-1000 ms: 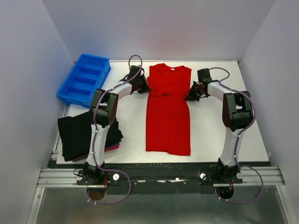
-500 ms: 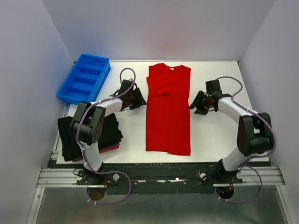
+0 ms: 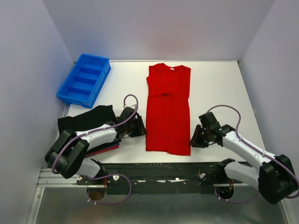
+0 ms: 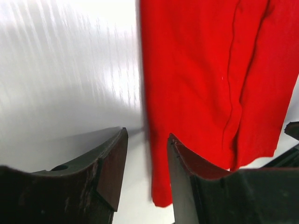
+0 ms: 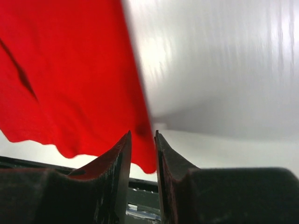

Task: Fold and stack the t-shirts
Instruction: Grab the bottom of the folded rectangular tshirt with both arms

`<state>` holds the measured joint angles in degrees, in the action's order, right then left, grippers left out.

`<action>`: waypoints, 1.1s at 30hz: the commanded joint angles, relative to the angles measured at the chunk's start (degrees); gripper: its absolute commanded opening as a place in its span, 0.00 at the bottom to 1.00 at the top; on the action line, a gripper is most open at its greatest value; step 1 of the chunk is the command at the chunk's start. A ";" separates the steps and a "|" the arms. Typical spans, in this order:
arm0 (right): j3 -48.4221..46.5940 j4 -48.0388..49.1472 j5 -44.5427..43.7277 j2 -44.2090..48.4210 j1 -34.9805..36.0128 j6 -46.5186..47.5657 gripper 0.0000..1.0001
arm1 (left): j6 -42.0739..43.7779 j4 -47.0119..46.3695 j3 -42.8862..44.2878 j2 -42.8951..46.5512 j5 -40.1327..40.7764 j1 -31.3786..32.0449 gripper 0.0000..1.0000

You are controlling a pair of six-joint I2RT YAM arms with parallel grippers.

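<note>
- Table: white; we see both end effectors low over its near part.
- Red t-shirt: flat between the two end effectors, its near hem nearer the table's front edge than both.
- Blue bin: well beyond the left end effector, to its left.
- Folded black t-shirts: just left of the left end effector.
- Left end effector: jaws moderately wide at the shirt's edge.
- Right end effector: jaws narrow at the hem corner.
</note>
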<state>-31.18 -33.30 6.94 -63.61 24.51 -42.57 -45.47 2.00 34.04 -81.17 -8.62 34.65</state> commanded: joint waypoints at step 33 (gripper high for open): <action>9.12 2.44 5.80 5.35 2.82 -3.93 0.31 | -9.02 3.01 -10.05 8.92 -2.72 11.84 0.31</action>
<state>-23.53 -33.58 11.14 -56.42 26.94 -46.94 -54.50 4.49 24.51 -70.91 -10.20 46.00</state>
